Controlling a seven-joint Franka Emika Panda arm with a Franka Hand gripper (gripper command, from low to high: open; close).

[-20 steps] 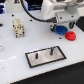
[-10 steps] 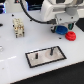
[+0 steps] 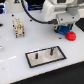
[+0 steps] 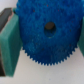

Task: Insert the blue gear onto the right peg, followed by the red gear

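Two green pads (image 4: 10,44) of the claw (image 4: 47,42) flank the blue gear (image 4: 48,30) in the wrist view, one pressed against its toothed edge, the other just visible at the opposite rim, so the claw is closed on the gear. Its dark hub hole sits near the middle of the disc. In the exterior view the claw (image 3: 62,27) hangs over the white table (image 3: 15,50) toward the exterior view's right, with a sliver of blue beneath it. Just beside it lies the red gear (image 3: 70,36). Nearer the camera rests the black-bordered plate (image 3: 46,55), from which the right peg (image 3: 50,50) stands upright, well apart from the claw.
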